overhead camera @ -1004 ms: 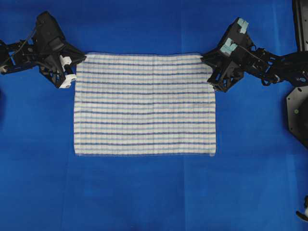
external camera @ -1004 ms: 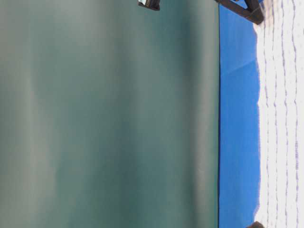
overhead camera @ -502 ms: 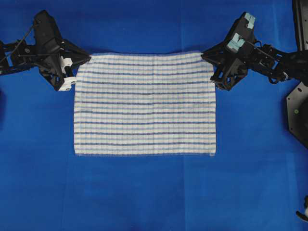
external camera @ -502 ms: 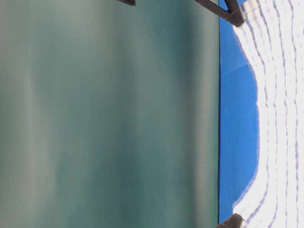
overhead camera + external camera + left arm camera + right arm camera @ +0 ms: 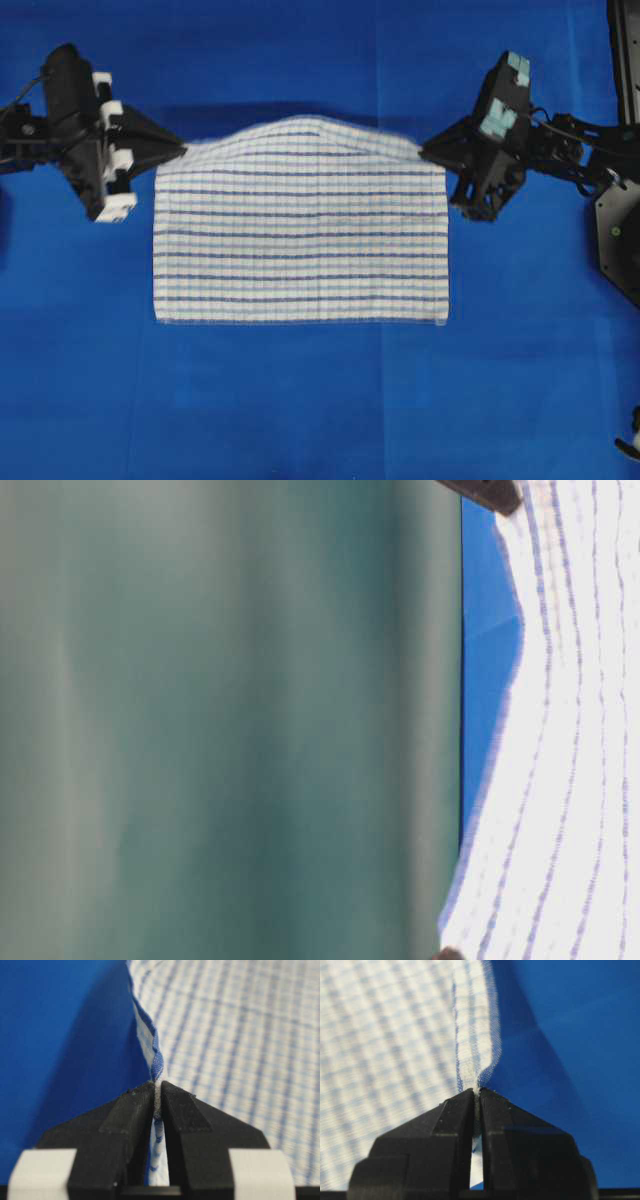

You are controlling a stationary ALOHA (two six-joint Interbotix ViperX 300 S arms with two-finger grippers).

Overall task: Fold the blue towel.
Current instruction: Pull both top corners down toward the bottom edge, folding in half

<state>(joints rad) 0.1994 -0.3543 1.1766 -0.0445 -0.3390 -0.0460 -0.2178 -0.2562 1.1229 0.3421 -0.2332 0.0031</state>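
Wrist views, left gripper (image 5: 157,1091), right gripper (image 5: 476,1091) pinching blue towel (image 5: 300,235)

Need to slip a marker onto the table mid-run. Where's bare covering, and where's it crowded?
Free: the wide strip of blue table covering below the blue towel's near edge, and the bare band above its lifted far edge. Crowded: both far corners, where the left claw and right claw pinch the towel.

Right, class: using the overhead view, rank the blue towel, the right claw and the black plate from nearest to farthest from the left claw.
1. blue towel: corner pinched in the left claw.
2. right claw: across the towel, at its opposite corner.
3. black plate: far right edge.
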